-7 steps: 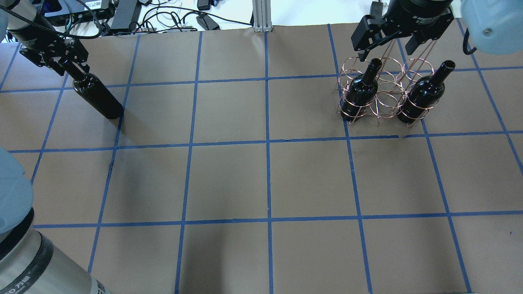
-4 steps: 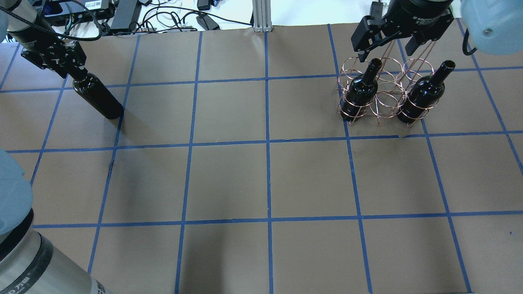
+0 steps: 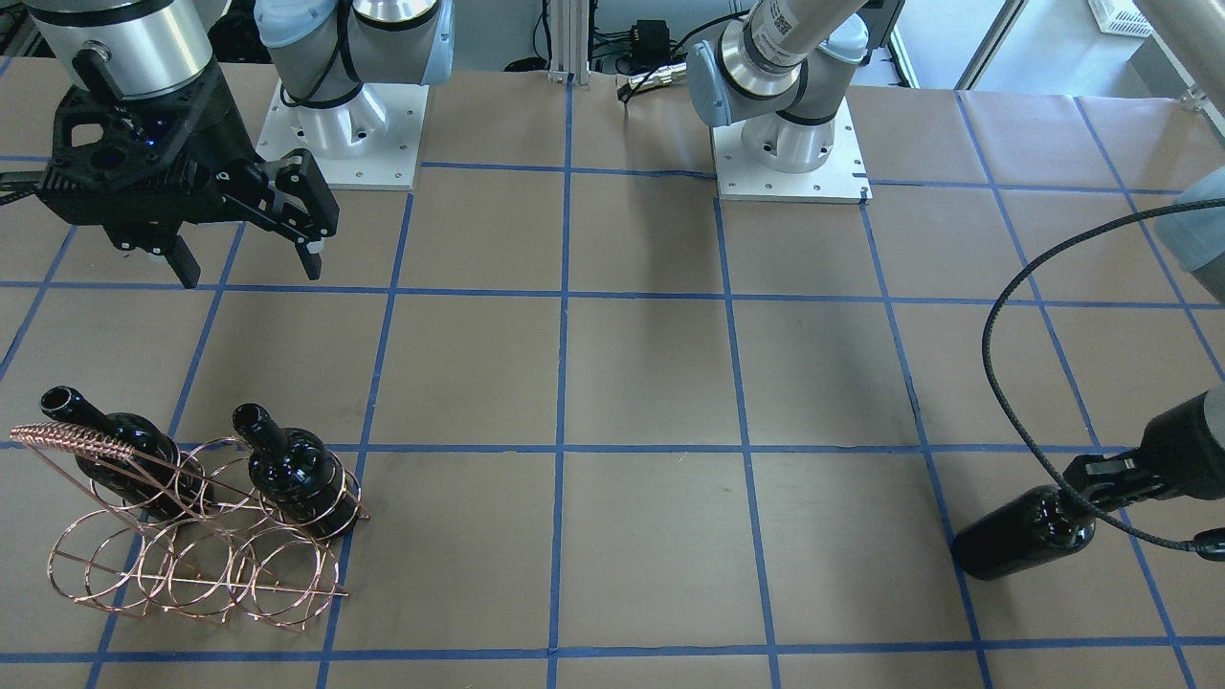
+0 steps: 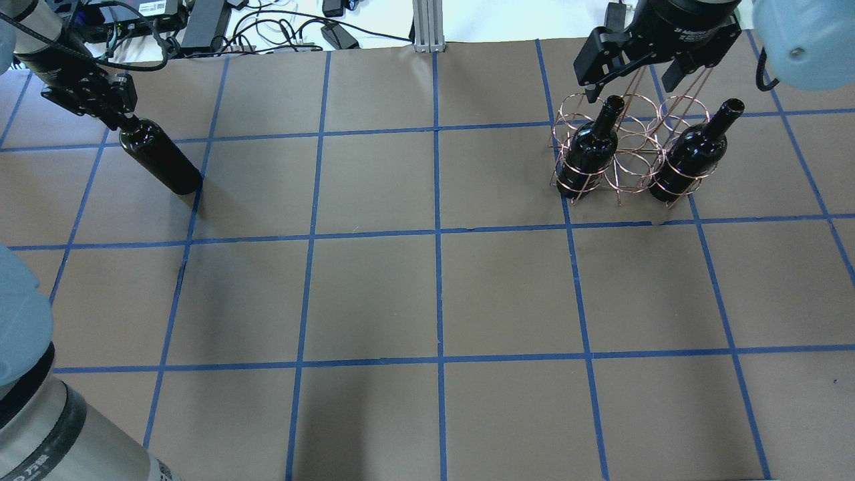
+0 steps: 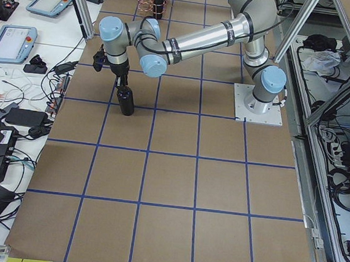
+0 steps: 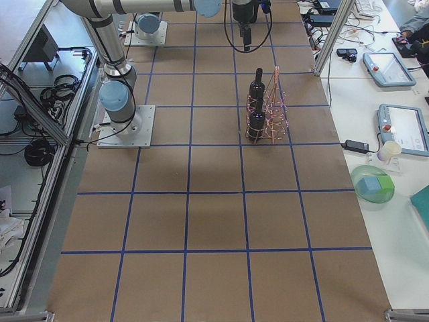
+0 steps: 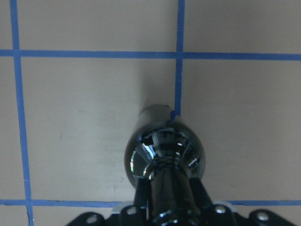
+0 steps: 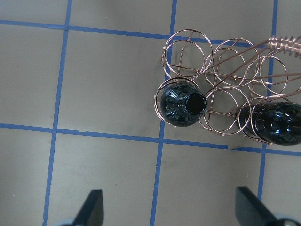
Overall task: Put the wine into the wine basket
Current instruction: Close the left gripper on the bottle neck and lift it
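Note:
A glossy near-black wine bottle [image 4: 160,157] stands upright on the table at the far left. My left gripper [image 4: 112,112] is shut on its neck from above. The left wrist view shows the bottle's shoulder [image 7: 164,150] with a finger [image 7: 141,202] on each side of the neck. It also shows in the front view [image 3: 1024,531]. The copper wire wine basket [image 4: 631,160] stands at the far right with a bottle in its left ring [image 4: 591,150] and one in its right ring [image 4: 695,153]; the middle ring is empty. My right gripper [image 4: 631,83] hangs open above the basket.
The brown table [image 4: 434,294] has a blue tape grid. Cables and power bricks [image 4: 220,27] lie beyond its far edge, and an aluminium post [image 4: 427,27] stands there. The basket's coiled handle bar [image 3: 62,440] rises above the bottles.
My left gripper's fingers have closed in on the bottle's neck. The bottle has stayed in place. The right gripper and the basket have not moved.

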Controlling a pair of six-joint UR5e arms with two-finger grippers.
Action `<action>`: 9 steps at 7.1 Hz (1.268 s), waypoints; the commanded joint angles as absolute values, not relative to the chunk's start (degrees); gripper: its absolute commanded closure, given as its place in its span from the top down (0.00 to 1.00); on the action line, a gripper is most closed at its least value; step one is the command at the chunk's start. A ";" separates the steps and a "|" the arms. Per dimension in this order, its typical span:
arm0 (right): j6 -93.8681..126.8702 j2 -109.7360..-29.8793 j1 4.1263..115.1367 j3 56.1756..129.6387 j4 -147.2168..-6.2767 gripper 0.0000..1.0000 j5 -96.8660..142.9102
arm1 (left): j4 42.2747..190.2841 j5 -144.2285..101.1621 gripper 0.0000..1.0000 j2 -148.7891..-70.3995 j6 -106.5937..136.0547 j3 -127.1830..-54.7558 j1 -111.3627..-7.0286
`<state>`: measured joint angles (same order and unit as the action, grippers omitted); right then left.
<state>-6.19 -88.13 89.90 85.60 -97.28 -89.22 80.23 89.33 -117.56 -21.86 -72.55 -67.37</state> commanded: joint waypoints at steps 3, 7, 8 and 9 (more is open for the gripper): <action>-6.33 -88.16 90.00 85.61 -97.56 1.00 -88.68 | 80.59 89.21 0.00 -112.60 -15.60 -72.86 -72.31; -6.33 -88.15 90.00 85.61 -97.73 1.00 -88.77 | 80.77 88.59 0.00 -105.31 3.83 -79.34 -86.62; -6.33 -88.15 90.00 85.61 -97.73 1.00 -88.77 | 80.34 88.59 0.00 -103.99 7.70 -81.63 -90.66; -6.42 -88.15 90.00 85.61 -97.82 1.00 -88.86 | 80.25 88.33 0.00 -103.28 10.78 -83.22 -93.92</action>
<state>-6.36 -88.16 90.00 85.61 -97.75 -88.79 80.45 88.56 -104.56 6.55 -80.95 -89.50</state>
